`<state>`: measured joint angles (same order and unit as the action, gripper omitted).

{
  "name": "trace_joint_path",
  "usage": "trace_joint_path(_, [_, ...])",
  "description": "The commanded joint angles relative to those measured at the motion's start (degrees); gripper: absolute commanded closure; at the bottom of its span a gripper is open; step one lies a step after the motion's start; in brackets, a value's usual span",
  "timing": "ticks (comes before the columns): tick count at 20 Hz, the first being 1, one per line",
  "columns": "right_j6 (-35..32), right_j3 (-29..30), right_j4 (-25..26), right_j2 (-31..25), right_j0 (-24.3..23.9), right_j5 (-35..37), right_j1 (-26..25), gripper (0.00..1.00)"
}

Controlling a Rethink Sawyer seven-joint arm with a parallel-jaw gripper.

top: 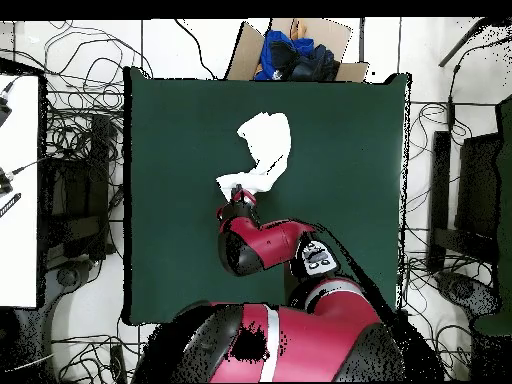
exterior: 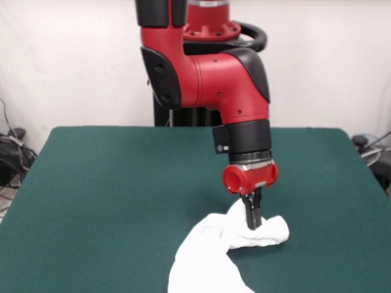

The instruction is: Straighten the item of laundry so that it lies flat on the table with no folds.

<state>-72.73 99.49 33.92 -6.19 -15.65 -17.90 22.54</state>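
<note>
- T-shirt [exterior: 208, 259]: bunched and twisted, plain white side out, lying from the counter's [exterior: 104, 189] near edge inward toward mid-counter
- Hand [exterior: 252, 221]: fingers closed on the T-shirt's far end, low over the cloth
- Step in hand: gripping a bunched end to spread it
- Next move, as judged: draw the gripped end outward, away from the remaining cloth, then release
</note>
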Motion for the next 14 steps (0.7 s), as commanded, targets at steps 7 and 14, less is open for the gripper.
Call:
trace_joint_path(7, [-6.3, -4.8, 3.6, -3.4, -0.2, 5.3, -1.5, 1.0])
trace_joint_path(14, [-6.4, -4.8, 3.7, -3.5, -0.2, 5.1, -1.3, 1.0])
